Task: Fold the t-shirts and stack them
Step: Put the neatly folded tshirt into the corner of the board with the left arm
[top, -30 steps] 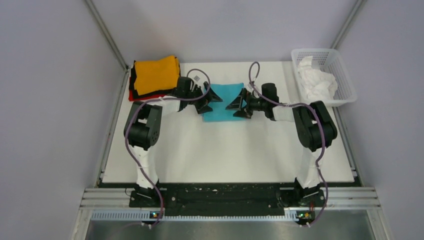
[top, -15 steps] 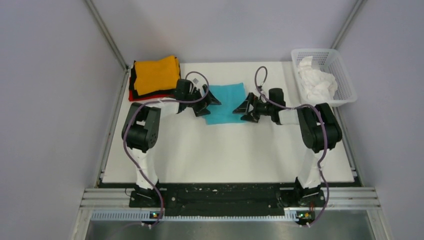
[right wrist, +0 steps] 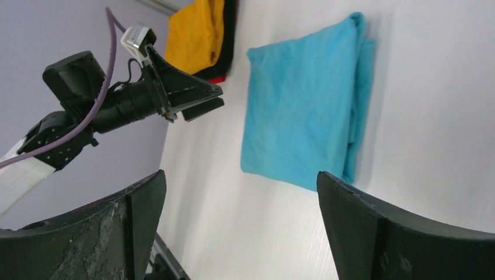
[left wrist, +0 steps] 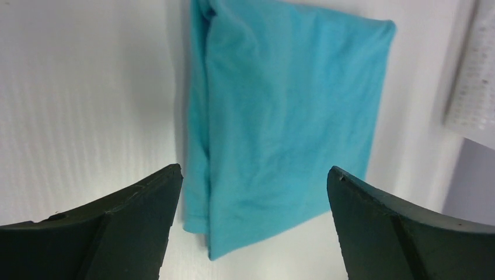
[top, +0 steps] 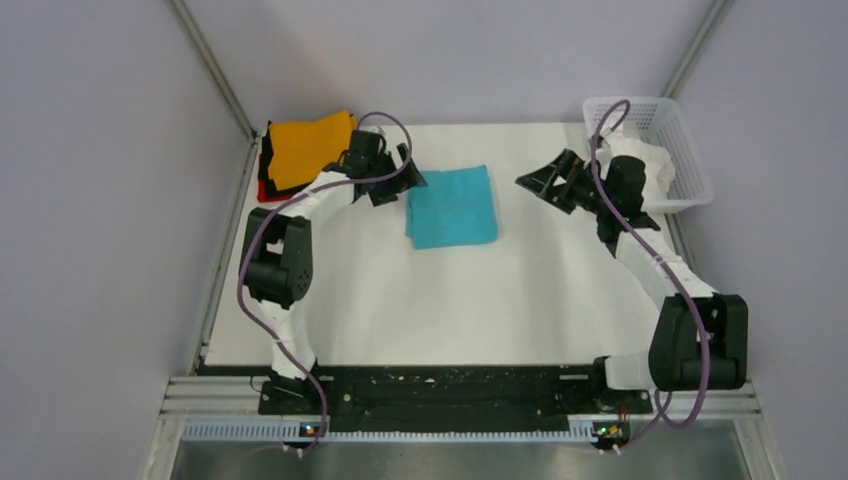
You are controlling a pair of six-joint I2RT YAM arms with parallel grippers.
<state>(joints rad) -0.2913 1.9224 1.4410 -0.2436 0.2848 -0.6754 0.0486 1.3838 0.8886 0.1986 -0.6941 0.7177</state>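
Observation:
A folded teal t-shirt (top: 452,206) lies flat on the white table, also in the left wrist view (left wrist: 286,111) and the right wrist view (right wrist: 303,111). A stack with an orange t-shirt (top: 310,148) on top of black and red ones sits at the back left, also in the right wrist view (right wrist: 198,32). A crumpled white t-shirt (top: 640,165) lies in the basket. My left gripper (top: 400,182) is open and empty, just left of the teal shirt. My right gripper (top: 540,182) is open and empty, raised to the right of the shirt.
A white plastic lattice basket (top: 690,150) stands at the back right corner. Grey walls close in the table on both sides and at the back. The black rail with the arm bases (top: 450,385) runs along the near edge.
Both grippers have let go of the teal shirt and drawn back. The left moved toward the orange stack, the right swung far right toward the basket. The shirt now lies folded and uncovered.

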